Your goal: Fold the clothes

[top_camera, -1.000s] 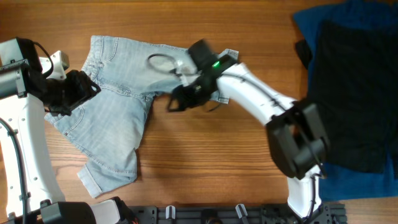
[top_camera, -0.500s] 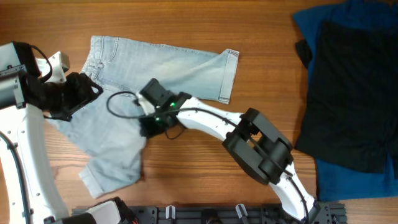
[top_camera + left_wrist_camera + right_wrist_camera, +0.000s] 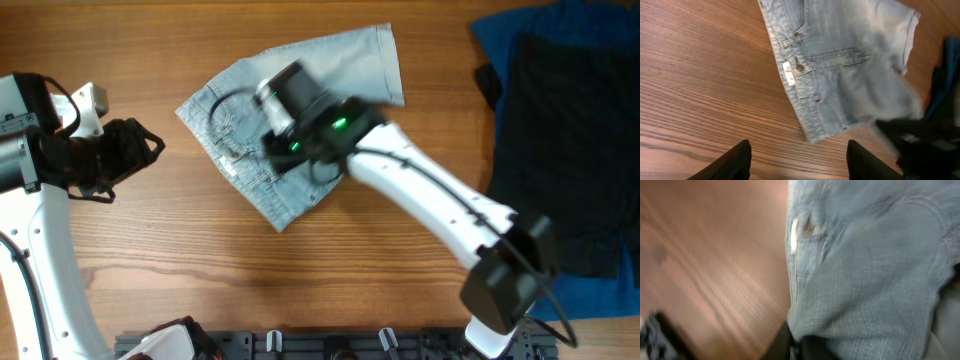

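Your denim shorts point(image 3: 345, 60) lie doubled over on the desk point(image 3: 150, 260), upper middle, with the button and belt loops showing. The right pincer point(image 3: 285, 115) is raised above the desk, lifting a fold of them, and hides their centre. Its wrist view is smeared with blur, yet the dark tips look pinched on a denim fold. The left pincer point(image 3: 797, 165) hangs spread wide over wood, left of the shorts. A black garment point(image 3: 570, 130) runs off the right edge.
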